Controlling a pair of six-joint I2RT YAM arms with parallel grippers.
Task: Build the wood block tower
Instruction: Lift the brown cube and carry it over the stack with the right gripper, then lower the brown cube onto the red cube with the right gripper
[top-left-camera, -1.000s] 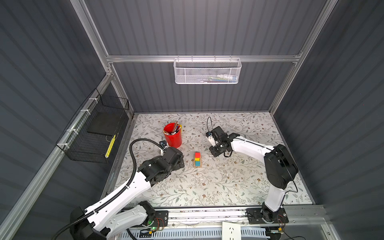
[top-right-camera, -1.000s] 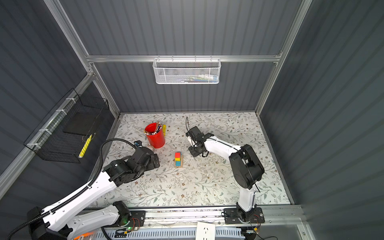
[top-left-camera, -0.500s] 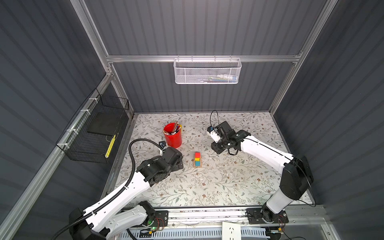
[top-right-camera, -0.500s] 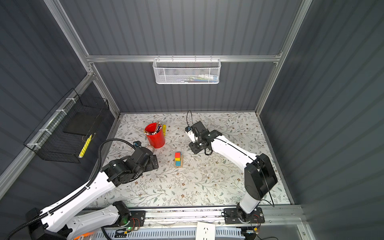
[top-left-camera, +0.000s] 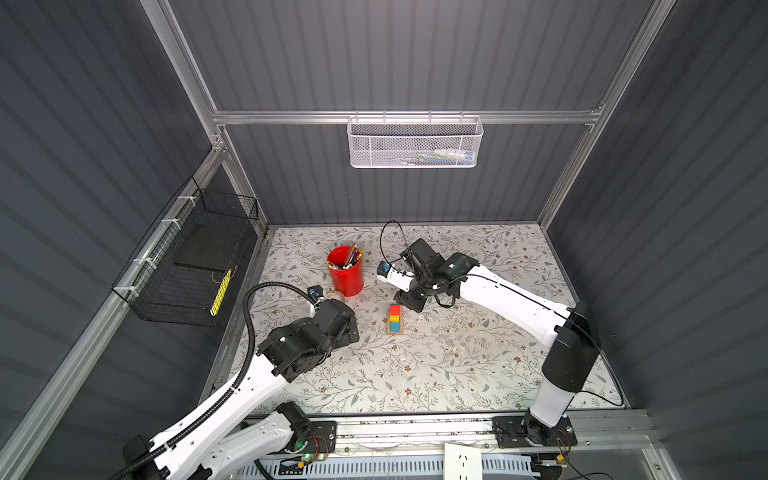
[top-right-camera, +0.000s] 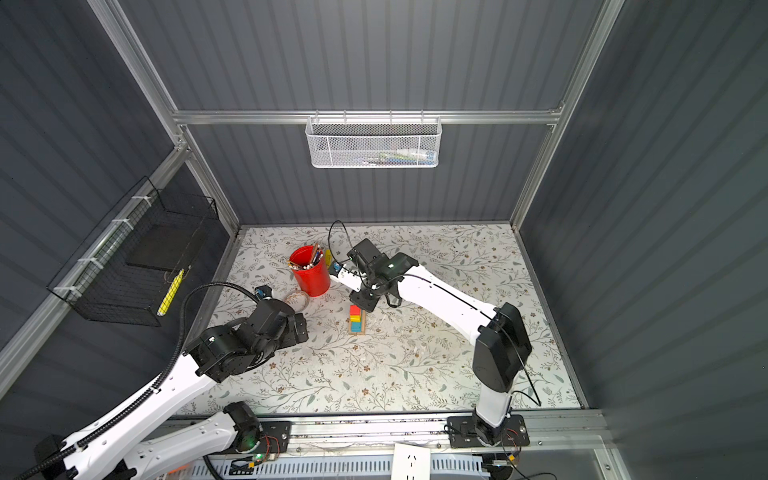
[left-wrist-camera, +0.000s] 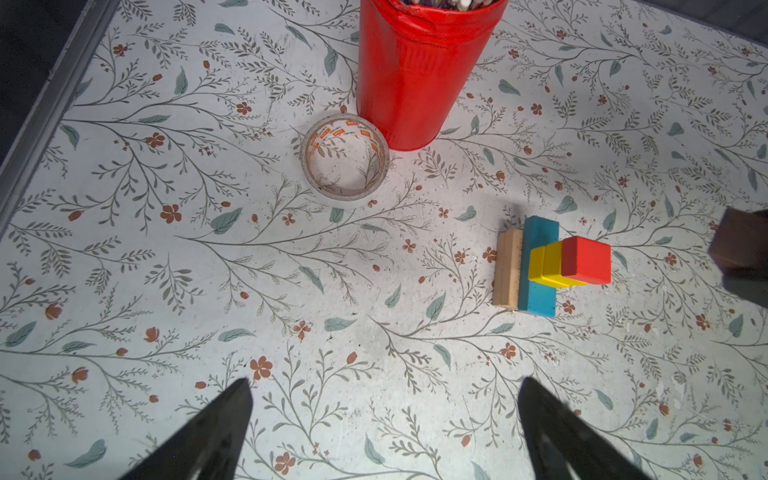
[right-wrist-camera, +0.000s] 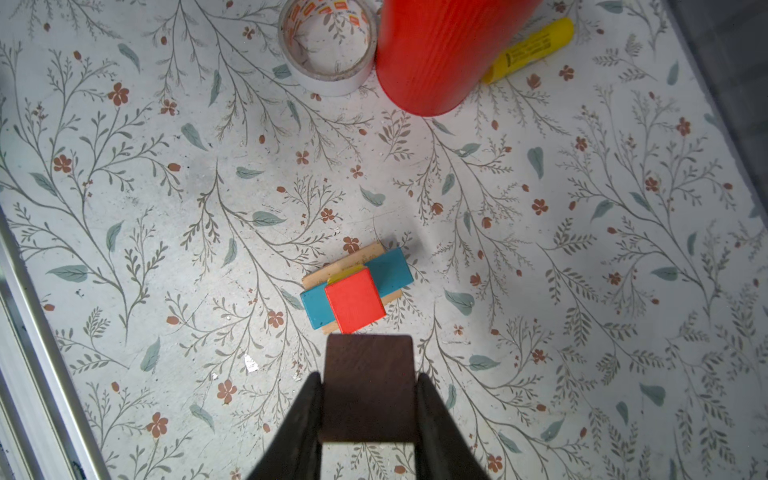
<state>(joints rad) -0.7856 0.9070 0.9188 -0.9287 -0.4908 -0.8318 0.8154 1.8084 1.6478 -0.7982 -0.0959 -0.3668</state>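
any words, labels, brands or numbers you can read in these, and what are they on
No text here is readable.
Tape roll: orange labels inside the core, too small to read.
Yellow marker: dark print, too blurred to read.
Blocks: no letters show.

On your floral-patterned table (top-left-camera: 457, 365) you have a red cup (top-left-camera: 345, 272) standing upright, full of pencils. A roll of clear tape (left-wrist-camera: 345, 156) lies flat just beside its base. A yellow marker (right-wrist-camera: 530, 48) lies on another side of the cup, partly hidden by it. A white mesh basket (top-left-camera: 415, 145) hangs on the back wall, and a black wire basket (top-left-camera: 166, 299) hangs on the left wall.
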